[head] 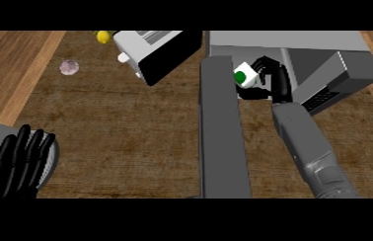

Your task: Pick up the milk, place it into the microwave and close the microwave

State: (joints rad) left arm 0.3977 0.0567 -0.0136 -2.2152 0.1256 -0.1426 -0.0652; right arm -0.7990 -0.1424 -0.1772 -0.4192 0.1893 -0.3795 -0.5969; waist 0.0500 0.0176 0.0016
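Brown tabletop (131,136) carries the microwave (306,52), where the right hand (271,79), fingers curled round the milk (244,75) at its mouth, could clip the open door (222,131) and tip the carton.

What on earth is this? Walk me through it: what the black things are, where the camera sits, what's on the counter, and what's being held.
The camera sits at a humanoid robot's head, looking steeply down at a brown kitchen counter. The grey bar from below at the right is its right forearm, ending in a black hand. The right hand has its fingers curled round a white milk carton with a green spot, holding it at the open microwave. The long grey slab beside it is the microwave's door, swung open. The left hand rests open at the lower left, over a plate. Further back stand a toaster, something yellow and a small pinkish object.
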